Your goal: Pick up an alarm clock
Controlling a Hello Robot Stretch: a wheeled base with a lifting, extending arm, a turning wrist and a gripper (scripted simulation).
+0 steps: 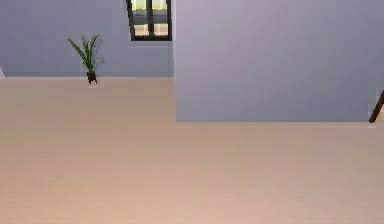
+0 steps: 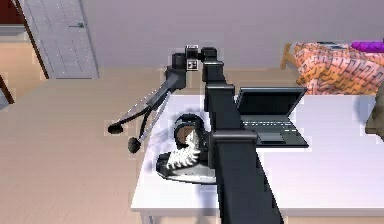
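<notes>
The likely alarm clock (image 2: 187, 130) is a small dark round thing at the arm side view's centre. It stands on the white worktop (image 2: 330, 160), just left of the arm (image 2: 228, 150), between the open laptop (image 2: 268, 115) and a black-and-white shoe (image 2: 185, 162) below it.

I judge it light, rigid and smooth-cased, so it could tip or slip, and its face may be fragile. The safest hold looks to be across the sides of the body, not on the face.

The tool (image 2: 124, 137) hangs left of centre, beyond the worktop's left edge. Only bare floor (image 2: 70, 150) lies behind its far end, so it holds nothing. Whether it is spread or pressed together I cannot tell.
</notes>
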